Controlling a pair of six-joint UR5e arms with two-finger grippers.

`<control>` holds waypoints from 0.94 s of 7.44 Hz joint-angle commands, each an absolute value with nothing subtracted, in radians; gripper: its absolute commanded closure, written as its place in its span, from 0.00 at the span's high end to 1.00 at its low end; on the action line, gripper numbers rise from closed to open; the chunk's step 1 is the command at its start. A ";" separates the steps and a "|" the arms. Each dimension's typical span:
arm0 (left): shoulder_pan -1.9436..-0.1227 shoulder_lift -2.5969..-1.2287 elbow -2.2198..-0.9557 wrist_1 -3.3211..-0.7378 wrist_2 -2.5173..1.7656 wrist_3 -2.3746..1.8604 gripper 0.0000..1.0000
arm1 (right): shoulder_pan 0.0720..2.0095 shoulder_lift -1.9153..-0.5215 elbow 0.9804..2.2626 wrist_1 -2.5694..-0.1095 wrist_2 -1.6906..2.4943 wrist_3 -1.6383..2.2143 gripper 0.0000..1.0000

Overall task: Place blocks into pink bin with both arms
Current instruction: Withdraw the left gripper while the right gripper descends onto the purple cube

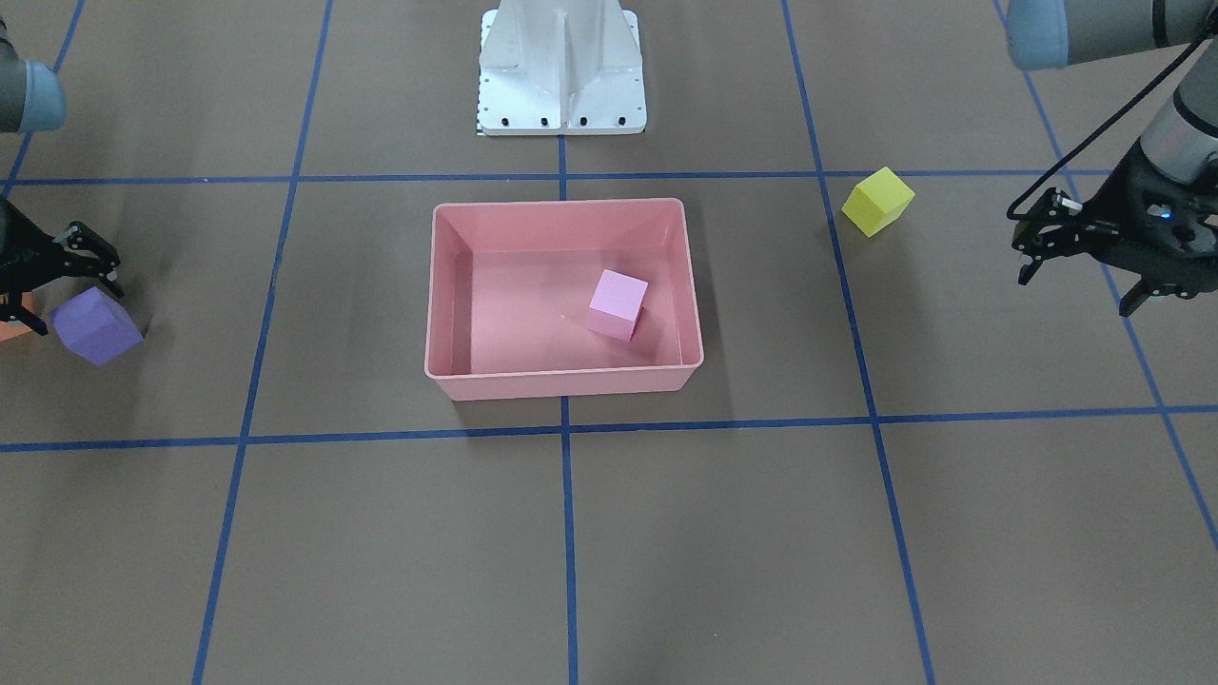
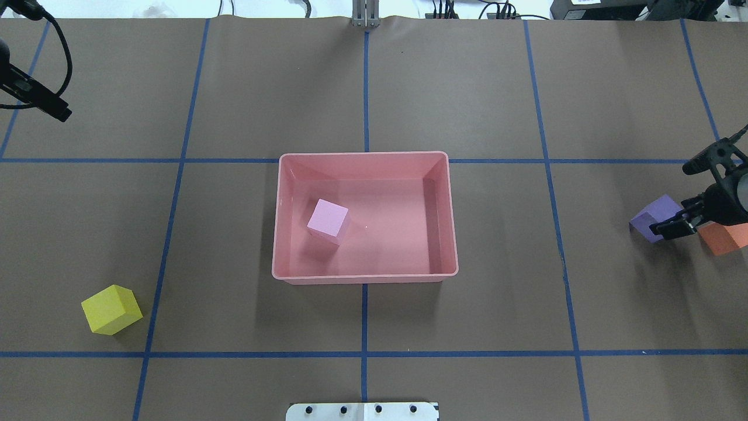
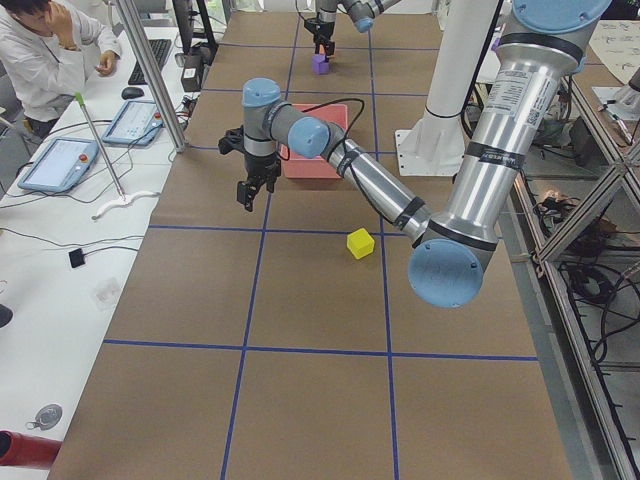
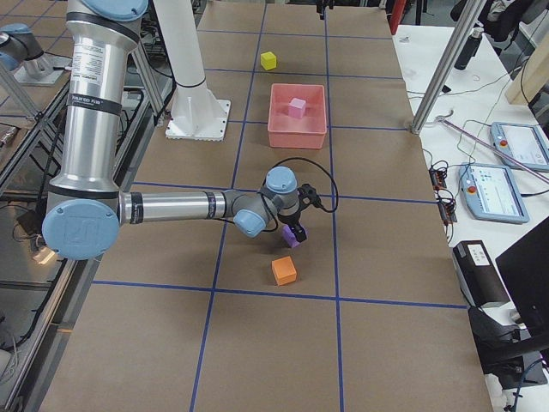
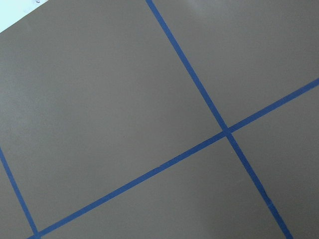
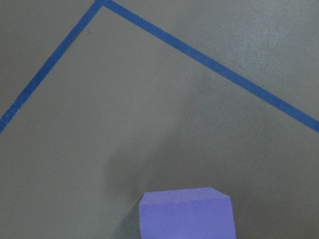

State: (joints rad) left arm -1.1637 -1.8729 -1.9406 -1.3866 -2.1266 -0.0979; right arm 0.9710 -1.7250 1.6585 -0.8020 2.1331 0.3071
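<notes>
**Although the light pink matte cube lies in the salmon-pink rectangular plastic bin, three cubes are on the table outside it**

Where the blue tape lines cross in the middle of the brown paper-covered table, the bin stands, and the pink cube rests on its floor, in the left half. At the far right end of the table the right gripper hangs low over the purple matte cube with its two black fingers spread apart. I cannot tell if a finger touches this cube. The orange matte cube lies just beside the purple one, further to the right. On the left side, near the robot's base, sits the yellow matte cube. The left gripper also has its fingers apart and holds nothing. It hovers at the left end of the table, on the far side, well apart from the yellow cube.
</notes>
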 commanded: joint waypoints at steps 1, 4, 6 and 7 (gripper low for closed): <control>-1.163 -1.873 -1.942 -1.387 -2.128 -0.098 1.00 | 0.960 -1.712 1.588 -0.747 2.132 0.308 0.99; -1.163 -1.873 -1.942 -1.387 -2.128 -0.098 1.00 | 0.960 -1.677 1.601 -0.747 2.132 0.389 0.00; -1.160 -1.873 -1.939 -1.388 -2.128 -0.145 1.00 | 0.962 -1.594 1.637 -0.791 2.141 0.514 0.00; -1.157 -1.876 -1.939 -1.390 -2.128 -0.234 1.00 | 0.962 -1.533 1.673 -0.857 2.143 0.603 0.00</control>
State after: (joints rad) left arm -1.1600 -1.8738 -1.9398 -1.3885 -2.1272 -0.1495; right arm 0.9611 -1.6038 1.6355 -0.7941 2.1399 0.4927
